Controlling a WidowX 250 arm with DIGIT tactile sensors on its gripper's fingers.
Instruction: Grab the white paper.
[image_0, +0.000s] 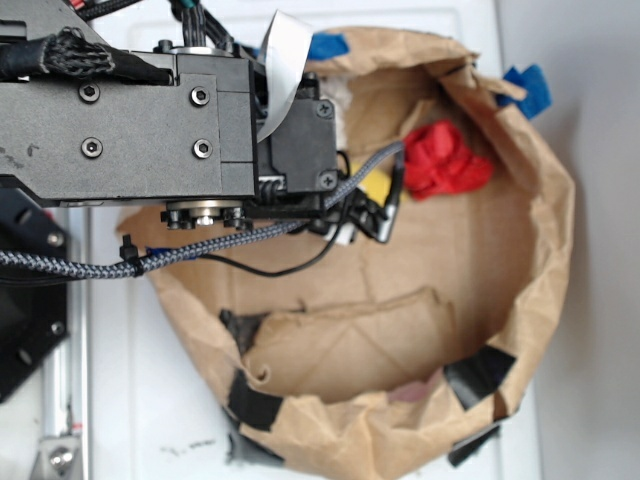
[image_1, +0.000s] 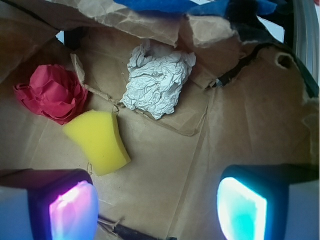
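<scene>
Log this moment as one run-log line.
gripper: open, empty | white paper: ungrasped, ahead, on bag floor | nearby: red wad, yellow sponge

Robot lab bench, white tabletop (image_0: 150, 420), taped brown paper bag (image_0: 540, 260)

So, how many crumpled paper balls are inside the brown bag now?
2. The white paper lies at the top middle of the wrist view; the red paper wad is left of it, above the yellow sponge. The arm may hide more.
</scene>
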